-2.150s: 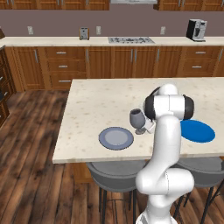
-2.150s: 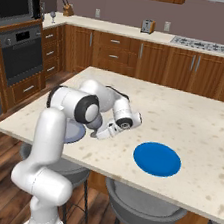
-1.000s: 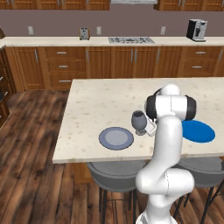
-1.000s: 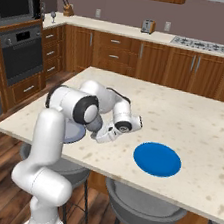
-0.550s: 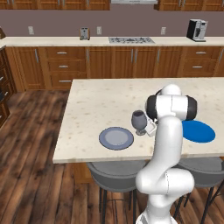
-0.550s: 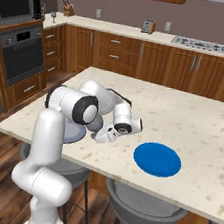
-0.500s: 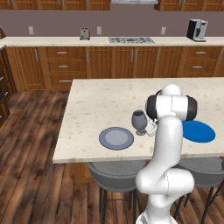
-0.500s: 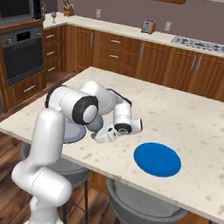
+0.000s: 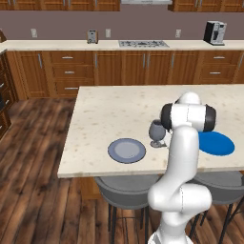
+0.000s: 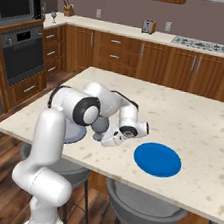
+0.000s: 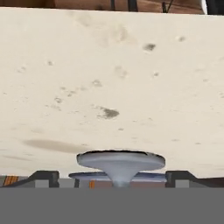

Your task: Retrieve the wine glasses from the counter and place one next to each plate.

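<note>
Wine glass (image 9: pixel 157 133), the dark grey one with the wide bowl, stands upright on the island top (image 9: pixel 119 107) between the two plates, near the island's front edge. The claw (image 11: pixel 113 178) lies level with its stem, fingers (image 11: pixel 43 178) spread apart on either side; in the hand view the round foot sits between the two tips with a gap at each side, so nothing is clamped (the view is rolled upside down, with the foot above the stem). From the right base view the claw (image 10: pixel 105 137) reaches in low beside the glass (image 10: pixel 100 126), the white wrist just behind it.

Left of the glass, close by, lies the grey plate (image 9: pixel 126 150), toward the front left corner of the island. On the other side lies the blue plate (image 10: pixel 157 159), also near the front edge and a little farther off. Grey stools (image 10: pixel 143 207) stand tucked under the front edge. Behind, along the wall, runs the counter (image 9: pixel 66 45) over brown drawers.
</note>
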You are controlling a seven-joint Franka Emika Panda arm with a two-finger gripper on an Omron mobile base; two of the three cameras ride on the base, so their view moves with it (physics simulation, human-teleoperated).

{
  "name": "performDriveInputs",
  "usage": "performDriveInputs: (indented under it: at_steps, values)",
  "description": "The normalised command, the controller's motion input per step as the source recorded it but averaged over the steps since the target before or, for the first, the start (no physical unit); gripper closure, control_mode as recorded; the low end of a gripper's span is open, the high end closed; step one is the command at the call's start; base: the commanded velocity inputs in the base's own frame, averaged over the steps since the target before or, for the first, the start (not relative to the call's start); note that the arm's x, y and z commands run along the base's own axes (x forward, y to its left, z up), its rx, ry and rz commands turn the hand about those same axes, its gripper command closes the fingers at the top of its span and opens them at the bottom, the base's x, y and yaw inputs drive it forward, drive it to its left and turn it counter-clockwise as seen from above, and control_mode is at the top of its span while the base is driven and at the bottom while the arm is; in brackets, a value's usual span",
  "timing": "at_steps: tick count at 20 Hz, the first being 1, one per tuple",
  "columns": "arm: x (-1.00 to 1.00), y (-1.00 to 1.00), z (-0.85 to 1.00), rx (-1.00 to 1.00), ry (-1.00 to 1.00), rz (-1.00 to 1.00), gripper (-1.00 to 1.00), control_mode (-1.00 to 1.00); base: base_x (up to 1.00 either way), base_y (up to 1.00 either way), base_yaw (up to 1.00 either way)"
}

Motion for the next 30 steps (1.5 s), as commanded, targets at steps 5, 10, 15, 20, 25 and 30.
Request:
performDriveInputs:
  at_steps: [5,10,15,20,25,30]
  values:
    - [0.00,-0.40,0.00,0.02,-0.06,0.00,-1.00,-1.00,0.00,0.00,0.00]
    - [-0.19,-0.38,0.42,0.10,-0.04,-0.04,-1.00,-1.00,0.00,0.00,0.00]
    - [-0.64,0.00,0.97,0.00,-0.25,-0.05,-1.00,-1.00,0.00,0.00,0.00]
    - [-0.70,0.00,1.00,0.00,-0.25,-0.03,-1.00,-1.00,0.00,0.00,0.00]
    - [-0.76,0.21,0.98,0.00,-0.24,0.00,-1.00,-1.00,0.00,0.00,0.00]
    - [-0.78,0.48,0.97,-0.05,-0.27,0.00,-1.00,-1.00,0.00,0.00,0.00]
